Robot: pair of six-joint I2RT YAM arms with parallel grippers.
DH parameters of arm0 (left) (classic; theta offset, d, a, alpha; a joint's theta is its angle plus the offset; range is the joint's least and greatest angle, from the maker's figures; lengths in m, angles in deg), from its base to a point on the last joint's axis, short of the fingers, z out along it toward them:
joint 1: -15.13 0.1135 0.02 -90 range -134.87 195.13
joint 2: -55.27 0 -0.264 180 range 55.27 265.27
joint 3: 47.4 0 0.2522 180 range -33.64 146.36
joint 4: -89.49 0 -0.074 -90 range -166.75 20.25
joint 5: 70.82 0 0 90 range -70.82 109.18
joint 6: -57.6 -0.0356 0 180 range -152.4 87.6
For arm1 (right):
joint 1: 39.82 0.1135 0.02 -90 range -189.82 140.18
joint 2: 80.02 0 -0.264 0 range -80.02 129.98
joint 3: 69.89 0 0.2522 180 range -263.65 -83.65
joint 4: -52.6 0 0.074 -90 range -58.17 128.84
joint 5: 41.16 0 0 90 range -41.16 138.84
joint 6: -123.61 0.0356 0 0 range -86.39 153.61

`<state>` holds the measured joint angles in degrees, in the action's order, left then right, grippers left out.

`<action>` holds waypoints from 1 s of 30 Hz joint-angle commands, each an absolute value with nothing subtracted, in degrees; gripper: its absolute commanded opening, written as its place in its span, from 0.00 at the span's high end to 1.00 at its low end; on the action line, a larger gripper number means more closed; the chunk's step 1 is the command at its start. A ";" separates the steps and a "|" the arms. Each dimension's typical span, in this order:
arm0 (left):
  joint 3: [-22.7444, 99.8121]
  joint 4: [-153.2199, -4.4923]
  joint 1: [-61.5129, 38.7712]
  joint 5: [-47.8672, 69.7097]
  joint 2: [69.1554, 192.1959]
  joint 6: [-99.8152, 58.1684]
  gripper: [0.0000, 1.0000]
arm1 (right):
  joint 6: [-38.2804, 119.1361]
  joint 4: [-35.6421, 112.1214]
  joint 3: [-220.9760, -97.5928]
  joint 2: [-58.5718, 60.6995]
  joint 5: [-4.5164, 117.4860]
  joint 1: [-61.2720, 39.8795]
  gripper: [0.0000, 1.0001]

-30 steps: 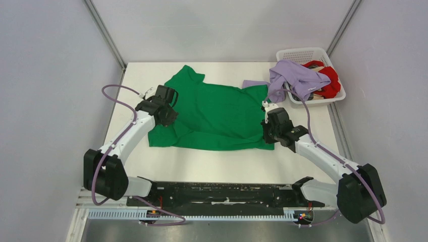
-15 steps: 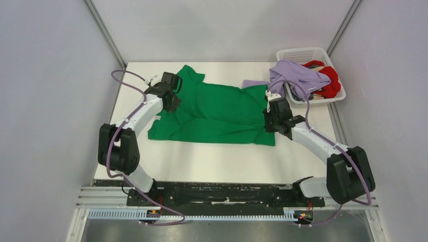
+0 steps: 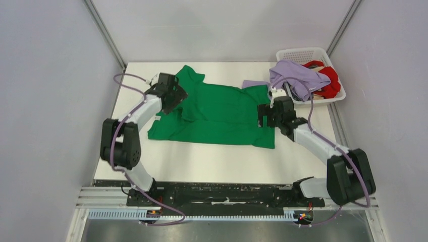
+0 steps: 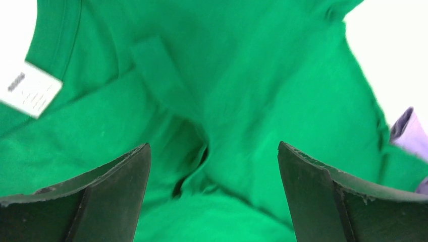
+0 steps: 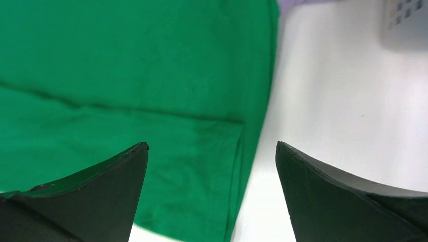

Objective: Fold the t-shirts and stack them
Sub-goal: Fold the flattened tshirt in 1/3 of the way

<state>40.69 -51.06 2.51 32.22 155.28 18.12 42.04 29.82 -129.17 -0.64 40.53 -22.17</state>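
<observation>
A bright green t-shirt (image 3: 222, 113) lies spread on the white table, its near part folded over with a crease across it. My left gripper (image 3: 174, 98) hovers open over the shirt's left side near the collar; in the left wrist view wrinkled green cloth (image 4: 252, 75) and a white label (image 4: 33, 89) lie below the open gripper (image 4: 213, 145). My right gripper (image 3: 263, 116) stands open over the shirt's right edge (image 5: 126, 65), nothing between its fingers (image 5: 212, 144). A pale lavender t-shirt (image 3: 295, 78) drapes over the basket's rim, and a red t-shirt (image 3: 330, 80) lies inside.
The white lattice basket (image 3: 303, 54) sits at the table's back right corner; its corner (image 5: 404, 20) shows in the right wrist view. A lavender sleeve (image 4: 406, 133) touches the green shirt's far right corner. Bare white table (image 5: 343, 101) lies right of the shirt. Grey walls enclose the table.
Both grippers carried the green shirt's near edge away from the bases, folding it over, then opened and let go. The shirt now lies shorter front to back.
</observation>
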 commanded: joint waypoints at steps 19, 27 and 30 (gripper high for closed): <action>31.44 -71.89 -1.31 18.97 156.50 21.30 0.00 | 38.79 40.97 -110.71 -21.25 59.06 -22.07 0.02; 47.47 -62.76 -1.88 24.12 166.62 18.52 0.00 | 39.15 40.81 -110.80 -20.66 57.77 -22.07 0.02; 52.21 -56.81 -1.86 27.38 167.75 15.05 0.00 | 39.25 40.92 -110.74 -20.82 57.84 -22.08 0.02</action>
<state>45.61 -64.02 -1.89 21.75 166.71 19.37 39.74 39.22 -110.57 -20.66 58.84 -22.06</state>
